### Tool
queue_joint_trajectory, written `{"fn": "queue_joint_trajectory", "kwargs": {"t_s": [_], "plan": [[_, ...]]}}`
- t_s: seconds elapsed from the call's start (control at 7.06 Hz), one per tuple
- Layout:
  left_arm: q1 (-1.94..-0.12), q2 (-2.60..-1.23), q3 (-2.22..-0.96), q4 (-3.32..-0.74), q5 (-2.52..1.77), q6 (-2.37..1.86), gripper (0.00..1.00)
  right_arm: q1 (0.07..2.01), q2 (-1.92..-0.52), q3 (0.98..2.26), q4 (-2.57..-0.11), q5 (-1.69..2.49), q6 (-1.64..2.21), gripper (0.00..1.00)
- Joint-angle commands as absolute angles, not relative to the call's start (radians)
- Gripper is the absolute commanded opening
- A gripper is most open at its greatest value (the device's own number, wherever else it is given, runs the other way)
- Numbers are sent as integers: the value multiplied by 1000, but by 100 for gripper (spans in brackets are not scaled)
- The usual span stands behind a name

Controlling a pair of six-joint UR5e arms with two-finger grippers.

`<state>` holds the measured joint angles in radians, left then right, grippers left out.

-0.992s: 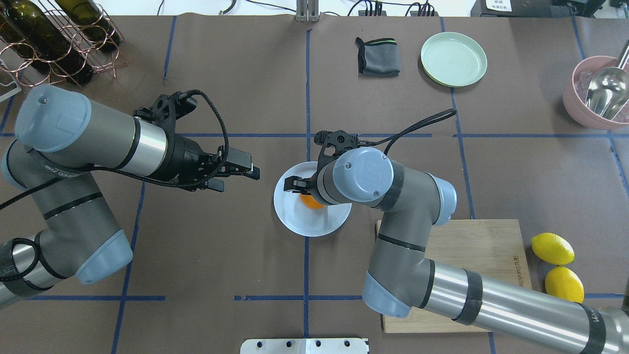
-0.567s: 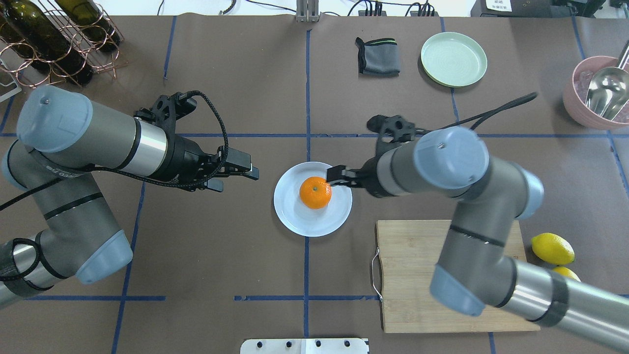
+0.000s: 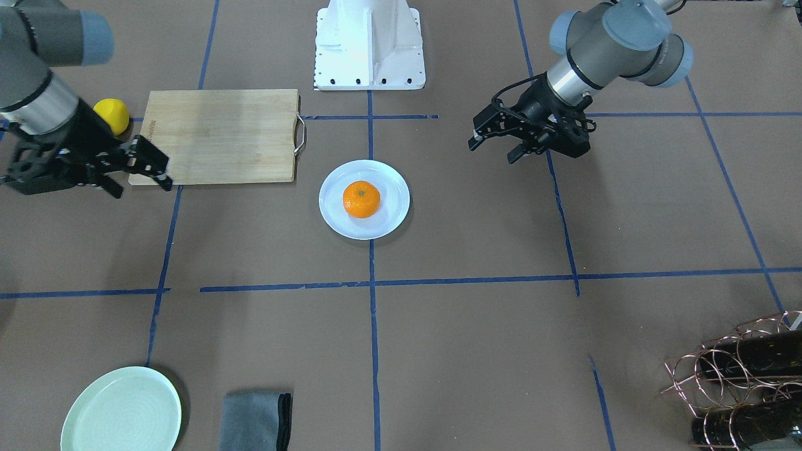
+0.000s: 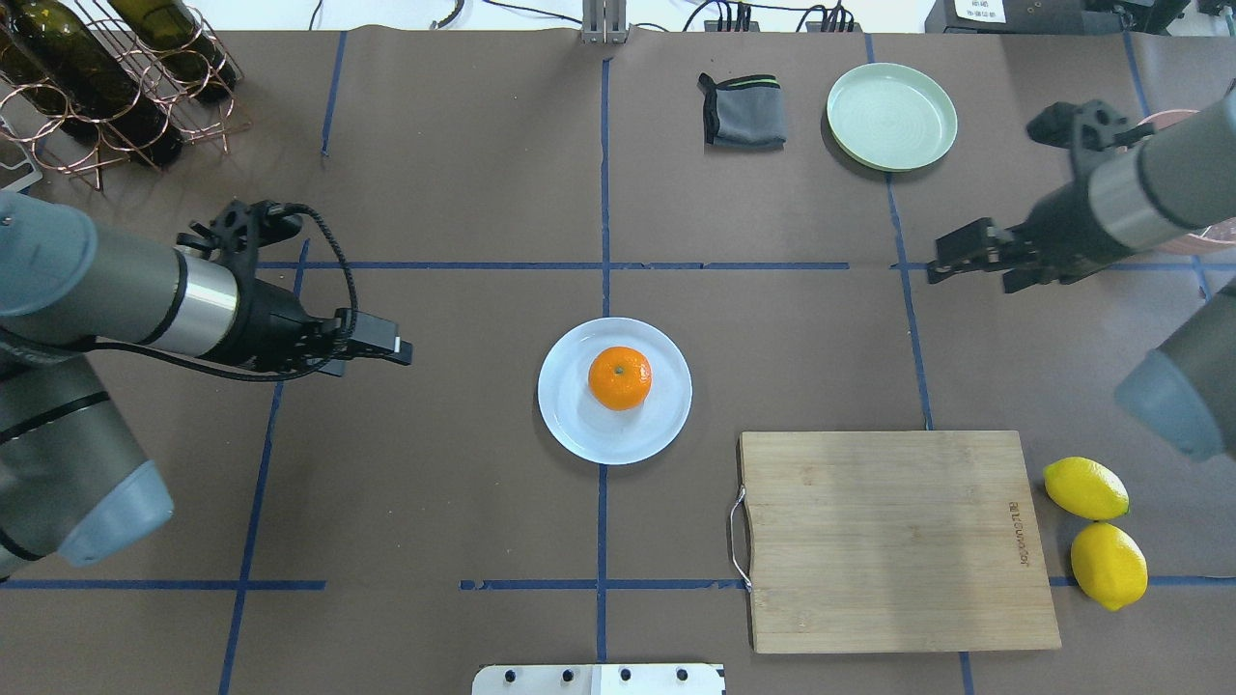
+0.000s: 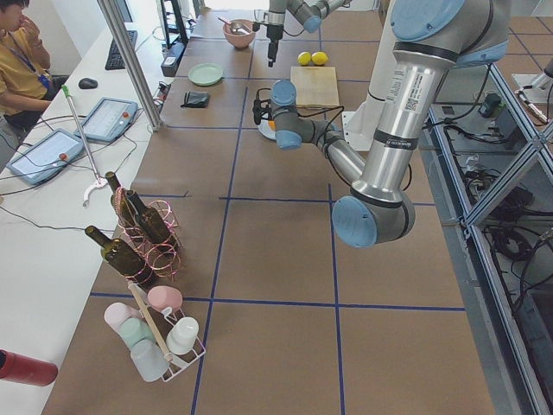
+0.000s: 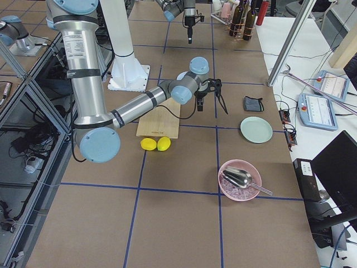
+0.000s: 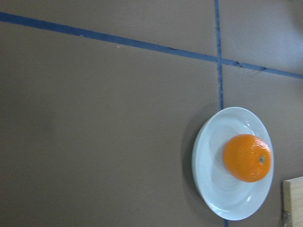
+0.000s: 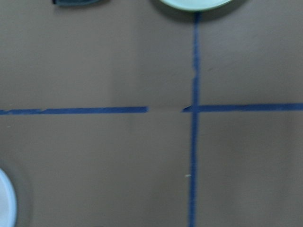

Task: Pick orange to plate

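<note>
The orange (image 4: 619, 377) lies on the white plate (image 4: 570, 430) at the table's middle, stem dimple up; it also shows in the front view as the orange (image 3: 361, 198) on the plate (image 3: 393, 216), and in the left wrist view as the orange (image 7: 247, 158) on the plate (image 7: 210, 182). My right gripper (image 4: 970, 278) hangs open and empty far to the plate's right. My left gripper (image 4: 372, 355) is open and empty, well left of the plate. Neither touches anything. The right wrist view catches only a sliver of the plate (image 8: 4, 198).
A wooden cutting board (image 4: 893, 541) lies near the front right, with two lemons (image 4: 1086, 487) beside it. At the back are a mint-green plate (image 4: 891, 116) and a grey cloth (image 4: 742, 111). A pink bowl with a scoop (image 6: 240, 180) sits far right, a bottle rack (image 4: 106, 77) back left.
My right gripper let go of the orange on the white plate and drew far back to the right. The left arm also pulled back to the left.
</note>
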<state>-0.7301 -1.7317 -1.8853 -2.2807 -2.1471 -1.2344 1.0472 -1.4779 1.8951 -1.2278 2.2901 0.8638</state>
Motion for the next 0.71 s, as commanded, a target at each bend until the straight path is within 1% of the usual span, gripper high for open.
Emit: {"fn": "queue_joint_trajectory", "kwargs": {"t_s": [0.0,0.14,0.28,0.42,0.57], "plan": [[-915,-1498,-1927,-2283,-2158,-834,99,1344,-1534,1704,-1236,2446,392,100],[-1048,-1433,-1905,-2272,-2228,-588,99,1415,-1528,1621,-1285,2451,207,100],[-1212,-1424,-1837,-2241,-2322,-396,99,1483,-1528,1564,-1351,2439,5,100],[-1342,-1425,-1789,-2156,-2414,-204,99,1540,-1528,1559,-1453,2439,-124,100],[-1420,-1428,-1793,-1988,-2427,-22,99,1566,-1517,1557,-1526,2436,-205,100]]}}
